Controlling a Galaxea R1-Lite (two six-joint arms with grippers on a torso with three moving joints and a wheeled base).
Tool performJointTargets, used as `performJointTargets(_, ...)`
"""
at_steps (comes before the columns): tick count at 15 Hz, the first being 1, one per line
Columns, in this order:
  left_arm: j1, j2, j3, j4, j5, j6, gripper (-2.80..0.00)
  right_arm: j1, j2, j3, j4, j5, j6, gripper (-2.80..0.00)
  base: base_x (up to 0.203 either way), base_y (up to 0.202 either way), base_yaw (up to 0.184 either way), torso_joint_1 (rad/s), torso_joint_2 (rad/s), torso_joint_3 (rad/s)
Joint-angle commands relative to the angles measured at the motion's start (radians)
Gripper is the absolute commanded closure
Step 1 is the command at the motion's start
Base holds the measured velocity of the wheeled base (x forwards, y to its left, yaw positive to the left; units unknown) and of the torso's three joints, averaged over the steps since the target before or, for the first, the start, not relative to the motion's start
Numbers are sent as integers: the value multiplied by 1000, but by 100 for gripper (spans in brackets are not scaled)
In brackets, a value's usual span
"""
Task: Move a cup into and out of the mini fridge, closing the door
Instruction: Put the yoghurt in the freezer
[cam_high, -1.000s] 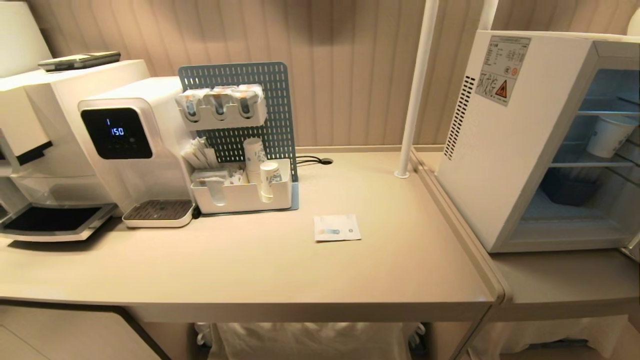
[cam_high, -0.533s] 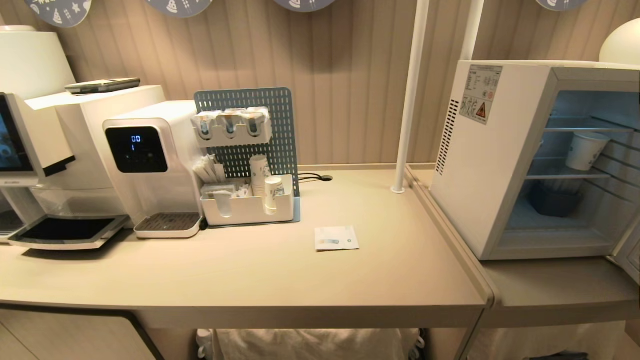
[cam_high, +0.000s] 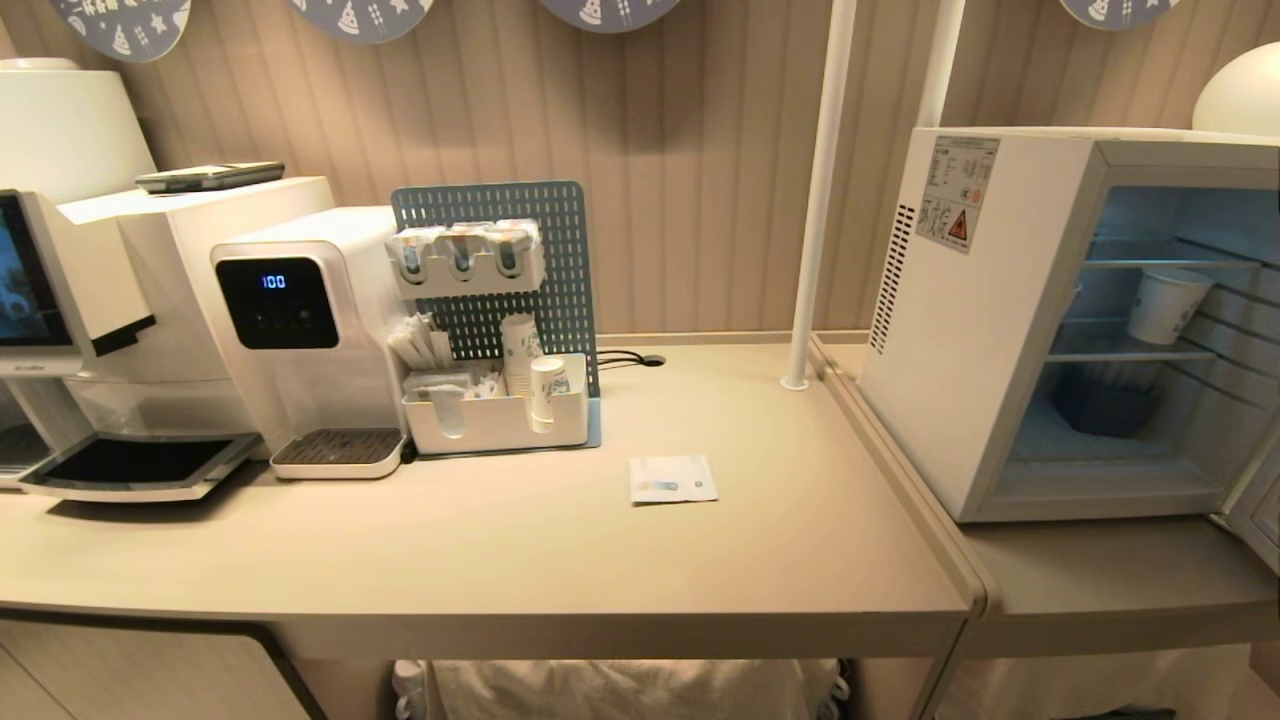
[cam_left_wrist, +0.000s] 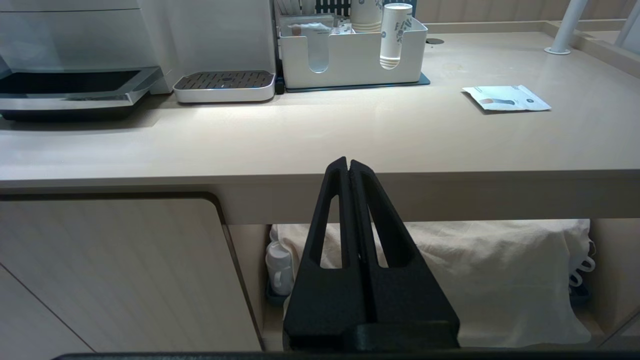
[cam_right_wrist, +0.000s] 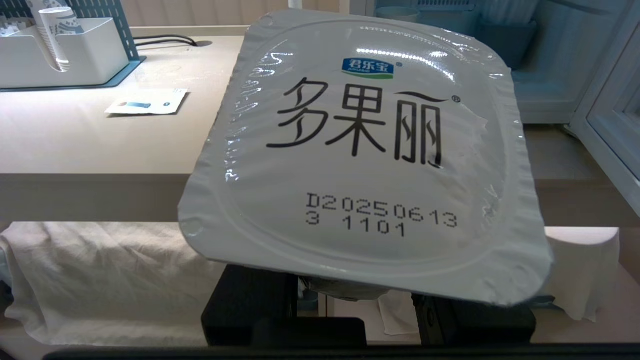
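Observation:
The cup (cam_right_wrist: 360, 150), a squat white tub with a flat foil lid printed in black, fills the right wrist view. My right gripper (cam_right_wrist: 350, 300) is shut on the tub under the lid, in front of the counter's edge. The white mini fridge (cam_high: 960, 320) stands at the right on a lower counter. Its door (cam_high: 1258, 510) is swung open at the far right, and wire shelves show inside. My left gripper (cam_left_wrist: 348, 162) is shut and empty, parked just below the counter's front edge. Neither arm shows in the head view.
A taller paper cup (cam_high: 1165, 305) stands on the fridge's shelf, with a blue bin (cam_high: 1100, 410) below it. On the counter (cam_high: 500, 560) are a water dispenser (cam_high: 300, 330), a pegboard organiser with paper cups (cam_high: 495, 400), a flat sachet (cam_high: 673, 479) and a white pole (cam_high: 815, 190).
The whole head view has shifted as the camera tilted up: the wall decorations now show at the top. Nothing on the counter has moved.

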Motion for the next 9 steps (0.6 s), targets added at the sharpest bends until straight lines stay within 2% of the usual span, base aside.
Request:
performJointTargets(1,0,1,0,0,0,0,0,0,0,-1,0,1,-1,0,0,0,0,0,0,0)
performJointTargets(9,0,1,0,0,0,0,0,0,0,0,0,-5,9,0,0,0,0,0,0,0)
